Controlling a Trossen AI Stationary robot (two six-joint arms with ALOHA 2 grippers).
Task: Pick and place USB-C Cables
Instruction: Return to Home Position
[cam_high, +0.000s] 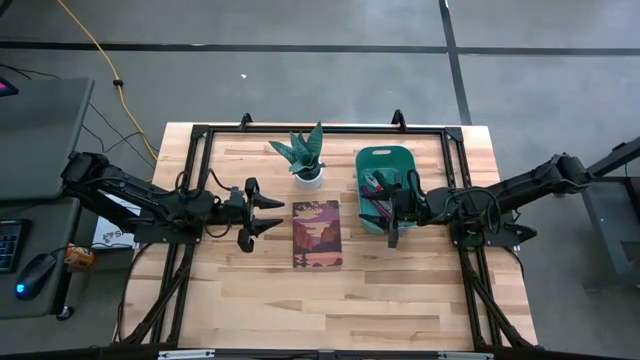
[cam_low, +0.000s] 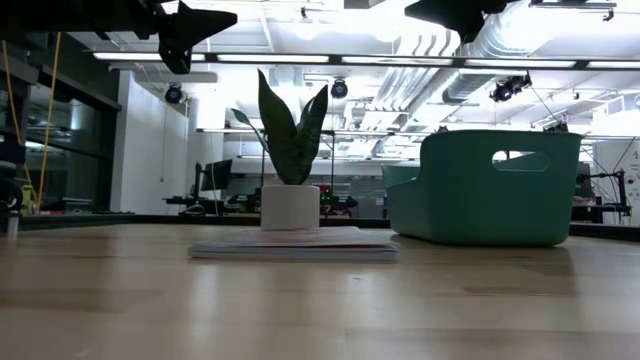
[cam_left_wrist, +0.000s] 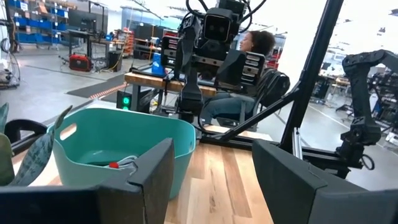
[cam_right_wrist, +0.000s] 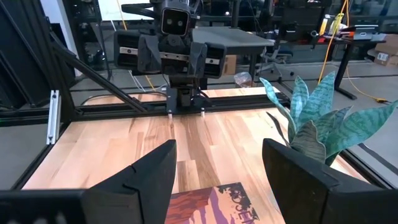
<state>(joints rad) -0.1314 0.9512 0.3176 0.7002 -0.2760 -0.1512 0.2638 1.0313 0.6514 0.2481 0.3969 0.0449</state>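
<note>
One bin (cam_high: 385, 152) of cables (cam_high: 372, 200), one notebook (cam_high: 317, 233)

Ceiling strip lights (cam_low: 400, 60) glowing bright overhead, table (cam_high: 400, 300) lying evenly lit, soft shadow pooling under the notebook (cam_low: 292, 243), plant (cam_low: 290, 130) standing dark against the glare behind it.

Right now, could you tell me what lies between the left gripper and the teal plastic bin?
The flat notebook with a landscape cover lies between left gripper and teal plastic bin, seen in the high view; a green potted plant stands nearby.
</note>
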